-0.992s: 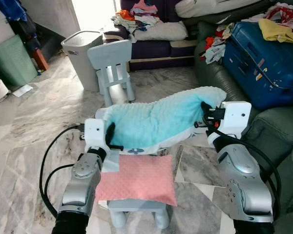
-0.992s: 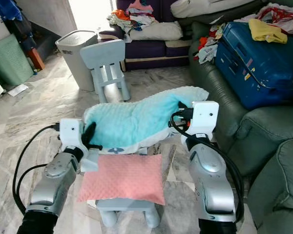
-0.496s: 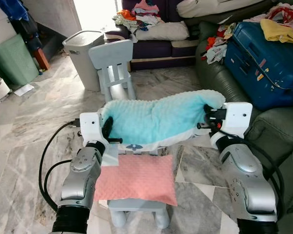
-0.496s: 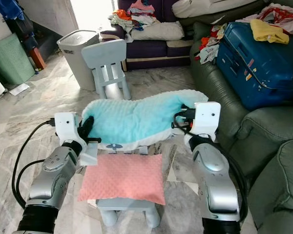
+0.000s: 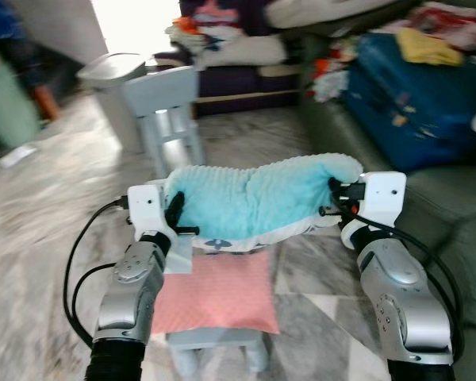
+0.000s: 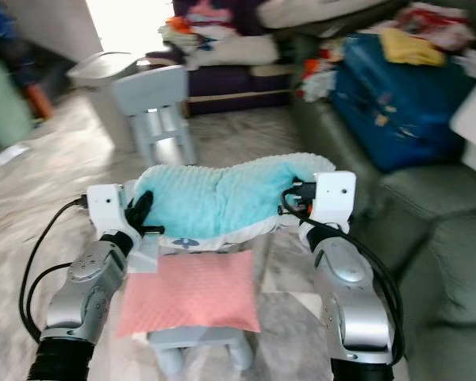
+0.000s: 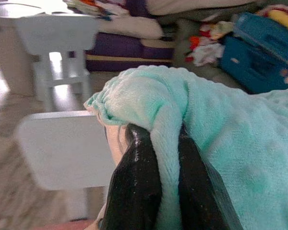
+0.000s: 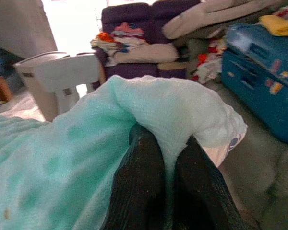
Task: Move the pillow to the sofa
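Turquoise pillow (image 5: 254, 198) spans between both grippers, held in the air above a pink pillow (image 5: 218, 292) on a small chair (image 5: 214, 345). Left gripper (image 7: 158, 187) is clamped on one end, fabric pinched between its fingers; right gripper (image 8: 165, 187) is clamped on the other end likewise. Count: two pillows, two grey child's chairs (image 5: 165, 107), one blue suitcase (image 5: 412, 119) on the green sofa (image 5: 452, 214).

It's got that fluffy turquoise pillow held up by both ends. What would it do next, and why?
Probably turn to its right and carry the turquoise pillow toward the green sofa. The left tool and right tool each pinch an end, so the pillow hangs raised above the pink pillow on the small chair, and the sofa sits just to the right.
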